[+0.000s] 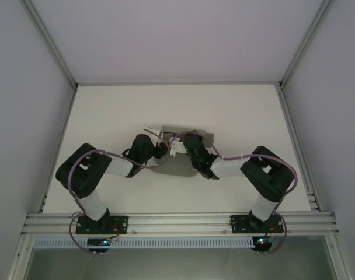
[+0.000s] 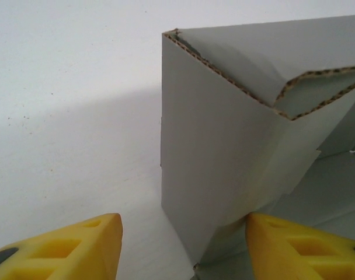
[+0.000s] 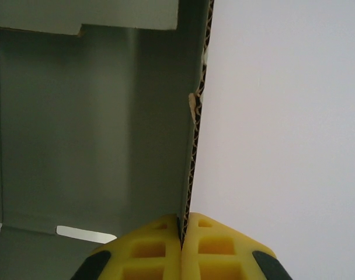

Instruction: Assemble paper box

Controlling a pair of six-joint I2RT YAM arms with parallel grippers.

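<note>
Two grippers work the plain grey corrugated-cardboard paper box (image 1: pixel 171 129) on the white table (image 1: pixel 107 111) at our 12 o'clock: right gripper (image 3: pixel 182 224) pinching a wall edge, left gripper (image 2: pixel 182 224) gaping astride a corner; light, crease-prone, we judge it best held near folds.

— What surrounds the white desk (image 1: pixel 107 116)?
— Plain pale walls (image 1: pixel 20 87) on three sides, with aluminium posts (image 1: pixel 49 44) at the back corners.
— And the near edge?
— A slotted aluminium rail (image 1: pixel 177 220) runs across it. The light is soft and even.
</note>
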